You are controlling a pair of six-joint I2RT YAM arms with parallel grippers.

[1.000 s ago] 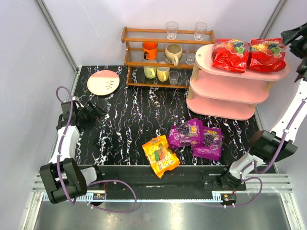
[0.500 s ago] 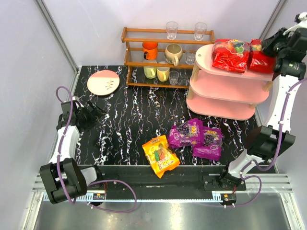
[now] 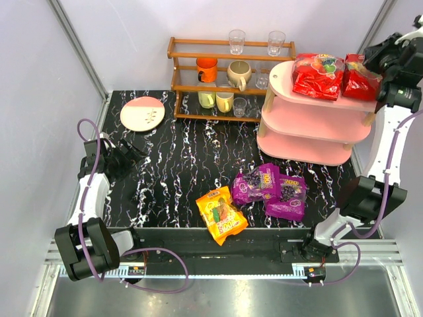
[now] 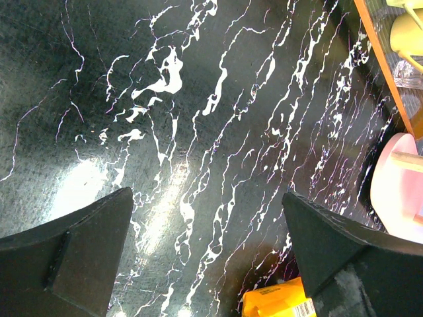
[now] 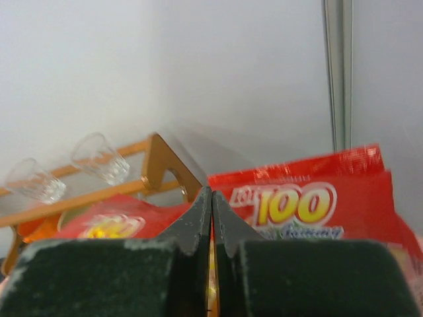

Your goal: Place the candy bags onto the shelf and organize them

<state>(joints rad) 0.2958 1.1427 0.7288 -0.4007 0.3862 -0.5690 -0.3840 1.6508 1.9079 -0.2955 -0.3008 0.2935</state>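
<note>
The pink shelf (image 3: 310, 125) stands at the back right. Two red candy bags lie on its top board. My right gripper (image 3: 381, 65) is at the right one (image 3: 359, 80), shut on that bag's edge. The bag stands tipped up behind the fingertips (image 5: 211, 193), its "100" print (image 5: 297, 201) facing the wrist camera. The other red bag (image 3: 318, 74) lies flat beside it. Two purple bags (image 3: 256, 183) (image 3: 289, 197) and an orange bag (image 3: 221, 214) lie on the black marble table. My left gripper (image 3: 135, 155) rests open over bare table at the left, the orange bag's corner (image 4: 274, 300) near its right finger.
A brown wooden rack (image 3: 225, 79) with cups and glasses stands at the back, just left of the shelf. A pink and cream plate (image 3: 142, 113) lies at the back left. Grey walls close in the table on both sides.
My right gripper came down from the far right onto the top board and closed on the right red bag, which now stands tipped up. The left arm has not moved.
</note>
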